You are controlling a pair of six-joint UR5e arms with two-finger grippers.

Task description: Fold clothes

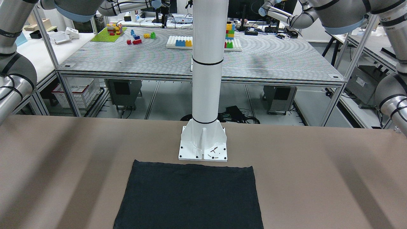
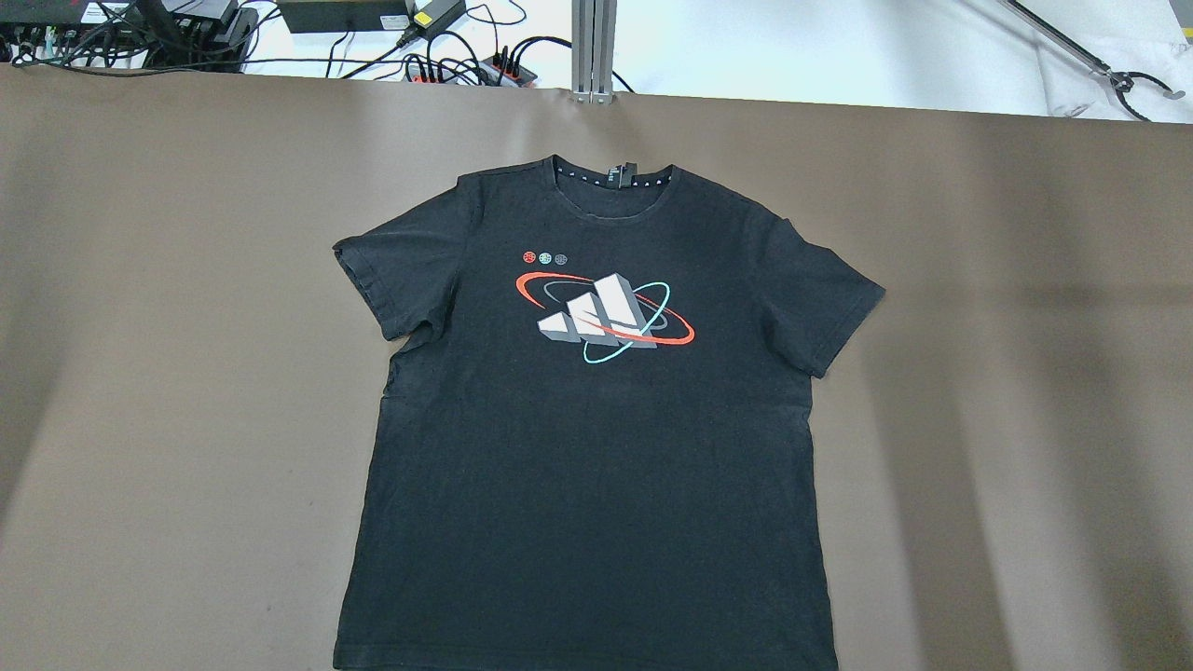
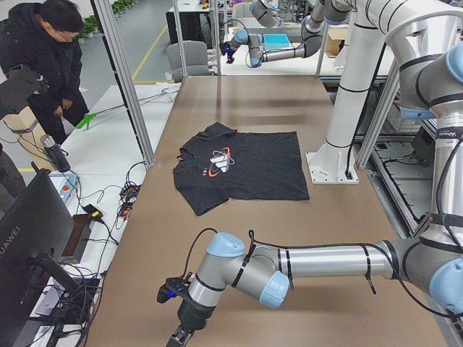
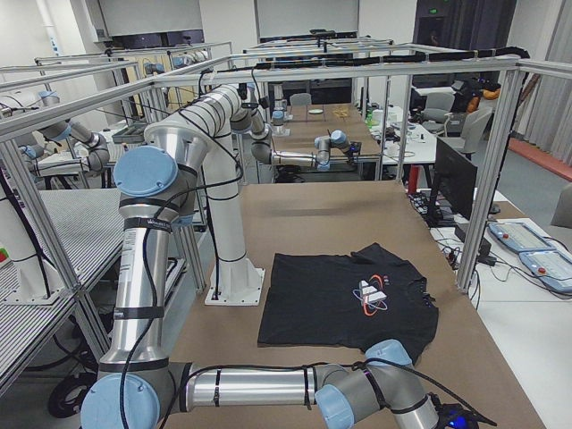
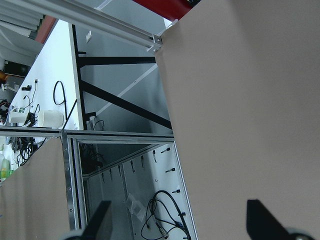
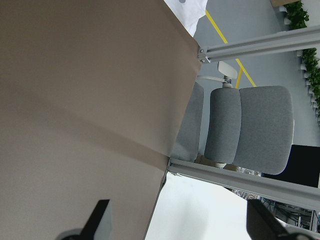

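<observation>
The clothes are one black T-shirt [image 2: 596,419] with a red, white and teal print on the chest. It lies flat and spread out on the brown table, collar at the far side and hem toward the white pillar base [image 1: 203,144]. It also shows in the front view [image 1: 190,197] and both side views [image 3: 239,170] [image 4: 349,299]. My left gripper [image 5: 180,222] is open and empty, over the table's left end, far from the shirt [image 3: 179,336]. My right gripper [image 6: 177,222] is open and empty, over the table's right end.
The brown table [image 2: 186,373] has aluminium frame posts [image 2: 594,47] at its far edge. Cables and power strips [image 2: 447,61] lie behind it. A person [image 3: 43,65] stands beyond the far side. A grey chair [image 6: 250,125] stands off the right end.
</observation>
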